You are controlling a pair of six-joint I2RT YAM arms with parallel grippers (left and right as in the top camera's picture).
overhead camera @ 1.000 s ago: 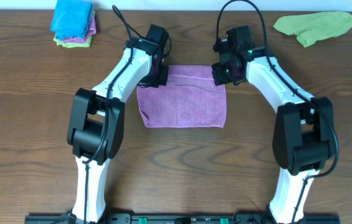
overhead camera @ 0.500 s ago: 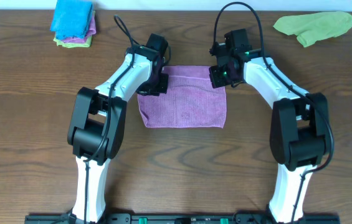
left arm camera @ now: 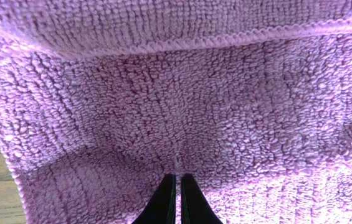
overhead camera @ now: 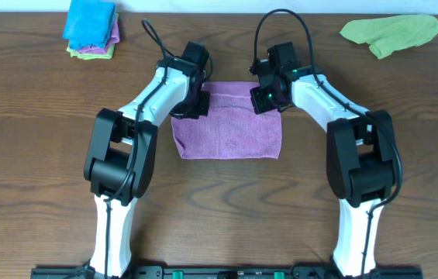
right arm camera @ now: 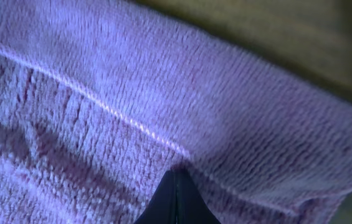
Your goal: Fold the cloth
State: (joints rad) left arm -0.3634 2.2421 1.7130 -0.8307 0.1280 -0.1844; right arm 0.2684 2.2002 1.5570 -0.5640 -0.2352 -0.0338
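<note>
The purple cloth lies folded as a rectangle at the table's middle. My left gripper is at its far left corner. In the left wrist view the fingers are shut, tips pinched into the terry pile, with a hemmed upper layer across the top. My right gripper is at the far right part of the cloth. In the blurred right wrist view its fingers are shut on the cloth, where a hemmed fold edge puckers at the tips.
A stack of folded blue, pink and green cloths sits at the far left. A crumpled green cloth lies at the far right. Bare wooden table surrounds the purple cloth.
My right gripper has slid left along the cloth's far edge, from the far right corner inward. My left gripper shifted slightly a second ago and has since held still.
</note>
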